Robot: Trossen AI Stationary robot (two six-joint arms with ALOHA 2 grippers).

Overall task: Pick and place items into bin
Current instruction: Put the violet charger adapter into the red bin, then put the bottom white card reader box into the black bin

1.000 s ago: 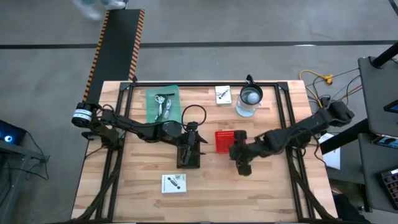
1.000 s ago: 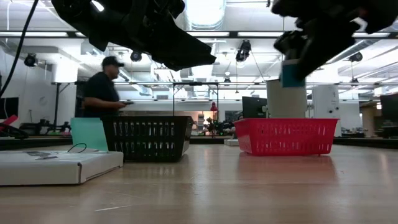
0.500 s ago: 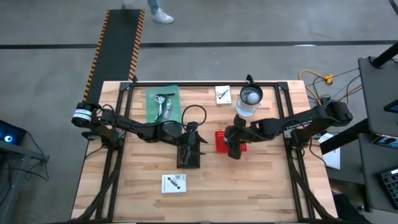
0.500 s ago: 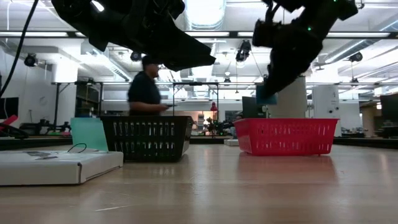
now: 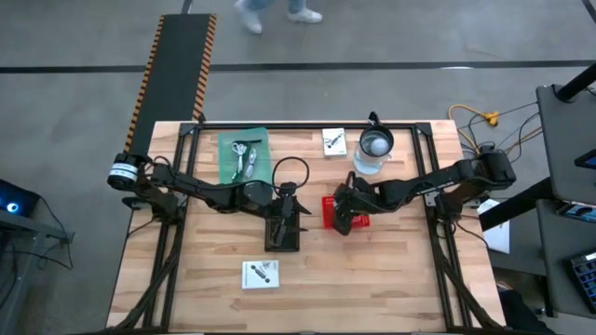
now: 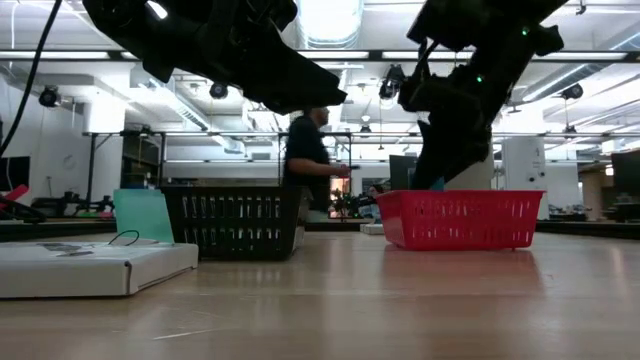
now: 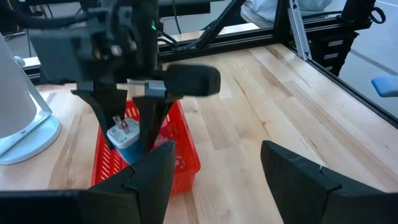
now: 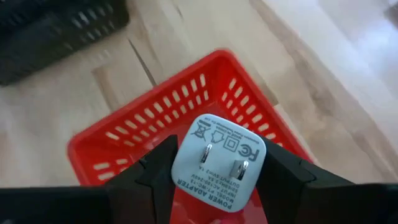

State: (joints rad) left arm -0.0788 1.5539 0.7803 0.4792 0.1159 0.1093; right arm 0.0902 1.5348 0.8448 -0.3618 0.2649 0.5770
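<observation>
Now the right pincer [image 8: 217,171] squeezes a small pale-blue plug block [image 8: 218,163] with two metal prongs, above the red basket [image 8: 124,152]. Left pincer [image 7: 214,168] hangs half open, holding nothing.

Lighting: even and bright over my table, soft shadows; ceiling strip lights [image 6: 330,20] glare in low view, my arms dark silhouettes there. My right wrist view: backdrop blurred, near adapter [image 8: 217,163] sharp

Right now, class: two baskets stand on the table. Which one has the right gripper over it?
The red basket. The right gripper hangs over it holding a power adapter; the black basket sits apart, under the left arm.
</observation>
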